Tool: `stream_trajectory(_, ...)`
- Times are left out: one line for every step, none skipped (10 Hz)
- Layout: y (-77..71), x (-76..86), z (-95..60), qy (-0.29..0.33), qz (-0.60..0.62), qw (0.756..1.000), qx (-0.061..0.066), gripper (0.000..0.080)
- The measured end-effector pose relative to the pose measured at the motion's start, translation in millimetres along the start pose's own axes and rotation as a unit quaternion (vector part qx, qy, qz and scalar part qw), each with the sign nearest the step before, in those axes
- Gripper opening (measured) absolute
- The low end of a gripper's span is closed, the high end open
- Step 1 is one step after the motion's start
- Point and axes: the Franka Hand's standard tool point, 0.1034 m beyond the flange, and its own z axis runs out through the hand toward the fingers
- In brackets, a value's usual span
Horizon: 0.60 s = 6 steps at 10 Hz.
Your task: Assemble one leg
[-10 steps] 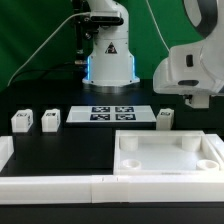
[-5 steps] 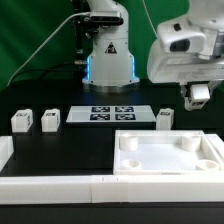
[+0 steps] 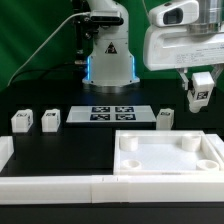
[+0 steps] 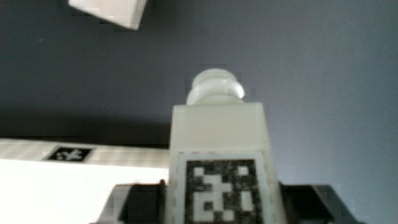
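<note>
My gripper (image 3: 200,92) is shut on a leg (image 3: 201,88), a small white square post with a black-and-white tag, and holds it in the air at the exterior view's right, behind the large white panel (image 3: 165,152). In the wrist view the held leg (image 4: 221,150) stands between the dark fingers (image 4: 139,205), tag facing the camera, with a round peg on its end. Three more legs stand on the black table: two at the exterior view's left (image 3: 21,121) (image 3: 50,120) and one beside the marker board's right end (image 3: 166,117).
The marker board (image 3: 112,113) lies mid-table in front of the robot base (image 3: 108,55); it also shows in the wrist view (image 4: 63,155). A white rail (image 3: 50,182) runs along the front edge. A white part corner (image 4: 112,12) shows in the wrist view.
The arm has risen with the leg in its grip; the leg now hangs higher above the table. The parts on the table have not moved.
</note>
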Motion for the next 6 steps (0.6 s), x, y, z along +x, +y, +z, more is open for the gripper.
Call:
stream_trajectory(-0.1,0.5,-0.3,0.001,0.0,1.0,0.0,0.0291)
stream_trajectory(2.4,1.6,0.9,0.003,-0.016,1.0,0.0,0.0291)
stream_trajectory(11.4,3.6,3.7,0.002,-0.036,0.999,0.0,0.0291)
stream_trajectory(17.8,9.6,0.8,0.003,-0.046,0.999,0.0,0.0291)
stream_trajectory(21.2,21.0,-3.8,0.012,-0.058,0.998,0.002,0.0291)
stream_trajectory(24.4,32.3,-7.3,0.017,-0.07,0.997,0.004,0.0291)
